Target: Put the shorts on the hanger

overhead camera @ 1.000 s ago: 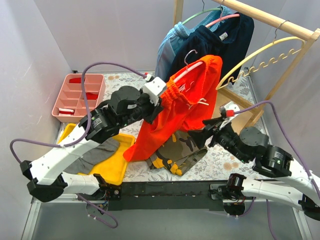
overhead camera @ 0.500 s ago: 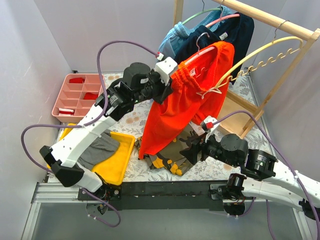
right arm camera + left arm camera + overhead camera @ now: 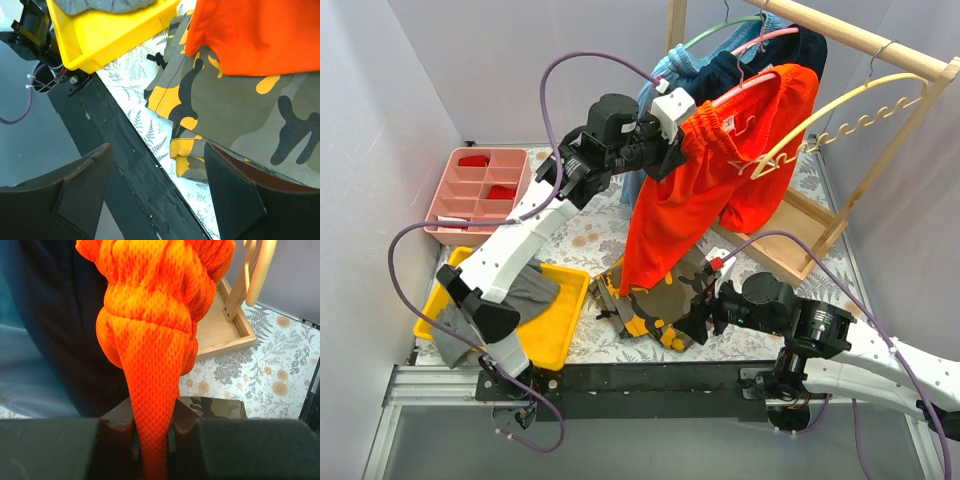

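Note:
The bright orange-red shorts (image 3: 710,185) hang over the thin pink hanger (image 3: 742,89), whose metal hook (image 3: 748,60) is up near the wooden rail (image 3: 850,36). My left gripper (image 3: 668,152) is raised high and shut on the bunched waistband fabric. In the left wrist view the shorts (image 3: 155,315) run down between my shut fingers, and the left gripper (image 3: 152,437) pinches them. My right gripper (image 3: 696,308) is open and empty, low over the camouflage garment. In the right wrist view the right gripper (image 3: 157,195) is over the table's near edge, and the shorts' hem (image 3: 260,35) shows at top right.
Navy shorts (image 3: 775,58), a green hanger (image 3: 718,30) and a yellow notched hanger (image 3: 840,108) hang on the rail. The camouflage garment (image 3: 665,300) lies on the floral table. A yellow tray (image 3: 555,318) with grey cloth and a pink organiser (image 3: 475,190) are at the left.
My left arm has lifted the shorts and hanger up and to the right, close to the rail. My right gripper has drawn back left toward the near edge, staying open.

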Robot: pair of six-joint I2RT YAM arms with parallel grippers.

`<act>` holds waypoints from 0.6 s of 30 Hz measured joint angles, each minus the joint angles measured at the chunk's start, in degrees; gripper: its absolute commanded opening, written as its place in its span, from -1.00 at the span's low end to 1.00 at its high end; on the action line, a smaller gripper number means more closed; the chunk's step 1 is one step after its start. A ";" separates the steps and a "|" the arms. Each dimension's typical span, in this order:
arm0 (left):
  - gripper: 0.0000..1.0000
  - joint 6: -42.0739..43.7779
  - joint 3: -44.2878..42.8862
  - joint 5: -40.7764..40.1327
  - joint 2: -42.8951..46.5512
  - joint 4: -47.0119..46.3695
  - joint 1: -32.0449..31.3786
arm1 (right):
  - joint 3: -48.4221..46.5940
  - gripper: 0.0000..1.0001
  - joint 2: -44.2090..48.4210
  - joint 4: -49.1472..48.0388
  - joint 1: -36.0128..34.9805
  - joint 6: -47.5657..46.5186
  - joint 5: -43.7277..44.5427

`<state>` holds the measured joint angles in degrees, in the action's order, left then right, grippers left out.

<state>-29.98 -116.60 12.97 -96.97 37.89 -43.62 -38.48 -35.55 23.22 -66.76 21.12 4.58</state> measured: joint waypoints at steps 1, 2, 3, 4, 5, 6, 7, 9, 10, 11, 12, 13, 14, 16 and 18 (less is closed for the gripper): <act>-1.00 0.13 -1.38 0.31 -1.09 0.33 0.02 | 0.31 0.61 -0.02 -0.02 0.00 0.02 -0.09; -1.00 0.20 -2.91 0.59 -2.21 0.68 0.02 | 0.59 0.61 -0.02 -0.24 0.00 0.04 -0.13; -1.00 0.22 -4.57 0.79 -3.32 0.90 0.02 | 0.92 0.61 0.00 -0.31 0.00 0.11 -0.22; -1.00 0.28 -6.16 0.90 -4.50 1.14 0.02 | 1.16 0.61 -0.02 -0.33 0.00 0.15 -0.24; -1.00 0.31 -7.80 0.92 -5.66 1.25 0.02 | 1.46 0.61 -0.04 -0.52 0.00 0.17 -0.26; -1.00 0.33 -9.14 0.90 -6.58 1.16 0.02 | 1.75 0.61 -0.02 -0.70 0.00 0.20 -0.28; -1.00 0.26 -10.03 0.90 -7.26 0.90 0.02 | 1.92 0.61 -0.07 -0.72 0.00 0.22 -0.26; -1.00 0.15 -11.10 0.81 -8.09 0.59 0.02 | 2.12 0.61 -0.15 -0.90 0.00 0.28 -0.26; -1.00 0.13 -11.78 0.76 -8.57 0.52 0.02 | 2.34 0.61 -0.15 -1.18 0.00 0.37 -0.26; -1.00 0.13 -12.09 0.70 -8.85 0.35 0.02 | 2.56 0.60 -0.20 -1.22 0.00 0.42 -0.26; -1.00 0.13 -12.83 0.63 -9.49 0.31 0.02 | 2.78 0.60 -0.28 -1.38 0.00 0.46 -0.26; -1.00 0.11 -13.81 0.52 -10.27 0.17 0.02 | 2.97 0.60 -0.48 -1.44 0.00 0.57 -0.28; -1.00 0.09 -14.69 0.46 -11.06 -0.09 0.02 | 3.17 0.59 -0.72 -1.73 0.00 0.66 -0.28; -1.00 -0.04 -16.24 0.22 -12.61 -0.66 0.02 | 3.69 0.59 -1.07 -2.25 0.00 0.87 -0.28; -1.00 -0.31 -17.27 -0.02 -14.10 -1.40 0.02 | 4.00 0.58 -1.29 -2.47 0.00 1.09 -0.28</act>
<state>-30.28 -133.86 12.95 -111.07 36.49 -43.59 -34.48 -36.84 20.75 -66.76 22.22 4.29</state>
